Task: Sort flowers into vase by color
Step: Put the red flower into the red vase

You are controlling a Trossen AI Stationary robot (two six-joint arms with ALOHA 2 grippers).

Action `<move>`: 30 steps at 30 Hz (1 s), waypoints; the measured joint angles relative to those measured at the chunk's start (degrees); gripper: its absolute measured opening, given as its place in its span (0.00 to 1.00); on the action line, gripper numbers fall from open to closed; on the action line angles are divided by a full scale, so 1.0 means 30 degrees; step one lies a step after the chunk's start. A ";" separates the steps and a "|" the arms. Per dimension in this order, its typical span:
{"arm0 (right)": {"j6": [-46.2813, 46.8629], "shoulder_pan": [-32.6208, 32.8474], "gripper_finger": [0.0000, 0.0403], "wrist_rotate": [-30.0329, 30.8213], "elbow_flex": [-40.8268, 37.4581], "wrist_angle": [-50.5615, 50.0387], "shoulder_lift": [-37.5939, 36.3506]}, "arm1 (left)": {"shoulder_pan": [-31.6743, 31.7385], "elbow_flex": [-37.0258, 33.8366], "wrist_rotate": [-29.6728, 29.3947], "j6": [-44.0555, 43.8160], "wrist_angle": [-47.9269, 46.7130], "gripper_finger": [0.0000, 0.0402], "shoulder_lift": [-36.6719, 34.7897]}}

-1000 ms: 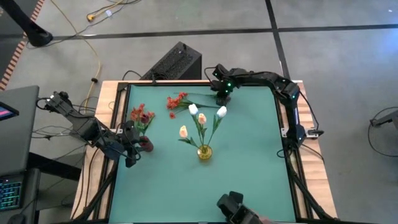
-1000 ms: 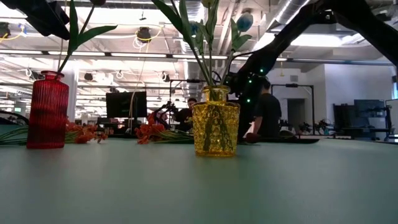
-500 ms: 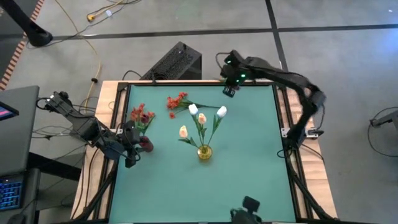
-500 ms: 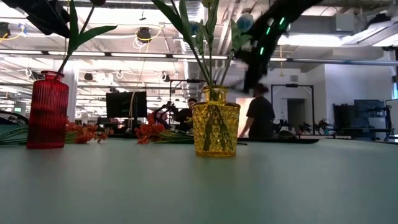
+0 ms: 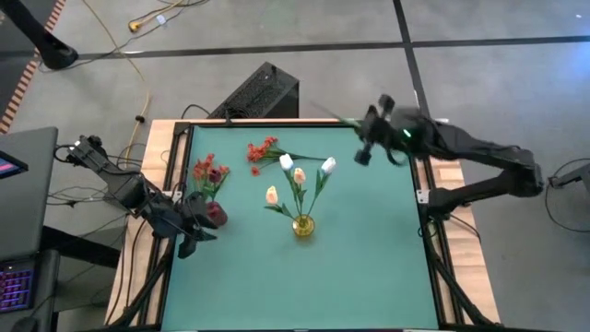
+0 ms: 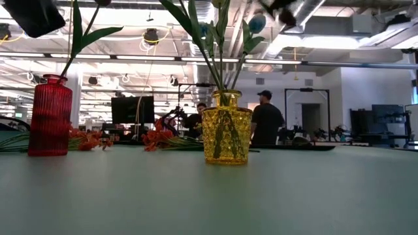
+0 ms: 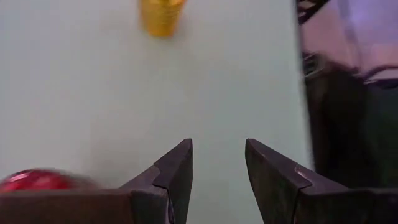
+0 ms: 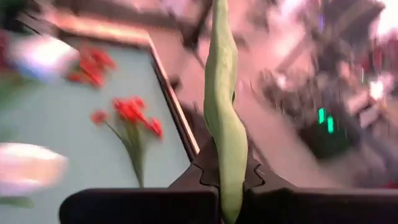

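A yellow glass vase [image 5: 302,224] [image 6: 226,136] stands mid-table holding white and peach tulips [image 5: 298,174]. A red ribbed vase [image 5: 213,213] [image 6: 49,116] near the left edge holds a dark red tulip [image 5: 209,171]. Red-orange flowers [image 5: 263,150] lie flat toward the far edge. My right gripper [image 5: 361,140] [image 8: 221,186] hangs high over the far right part of the table, shut on a green-stemmed flower [image 8: 221,118] whose bloom I cannot see. My left gripper [image 5: 198,235] [image 7: 217,168] is open just on the near side of the red vase, touching nothing. My right gripper pinches a green leaf or stem [image 8: 224,155] between its two shut fingers. The green part sticks out well past the fingertips, and a thin stem [image 5: 332,115] trails toward the far edge. The flower is lifted clear of the table.
A black box [image 5: 258,92] sits on the floor past the far edge. Black rails [image 5: 433,212] frame the green mat. People stand in the room beyond the table [image 6: 264,124]. The near half of the mat [image 5: 304,286] is bare.
My right gripper has risen from the far edge of the table and swung up and toward the right edge, carrying the green stem with it. My left gripper has shifted slightly toward the near edge, beside the red vase.
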 joint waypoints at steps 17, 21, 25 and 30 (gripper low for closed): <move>-0.6827 1.3245 0.07 0.7566 -0.0105 0.3628 0.3676 | -0.0029 0.0000 0.0240 0.4105 0.8986 0.33 0.2232; -0.7182 1.4792 0.08 0.8440 0.0358 0.3536 0.5264 | -0.0029 0.0000 0.0249 0.3291 0.8995 0.33 0.3627; -0.7069 1.5832 0.07 0.8603 0.0455 0.3351 0.6981 | -0.0029 0.0000 0.0349 0.1905 0.9079 0.33 0.5034; -0.6938 1.7140 0.08 0.8608 0.0470 0.3545 0.9487 | -0.0073 0.0000 0.0587 0.0234 0.9275 0.33 0.6679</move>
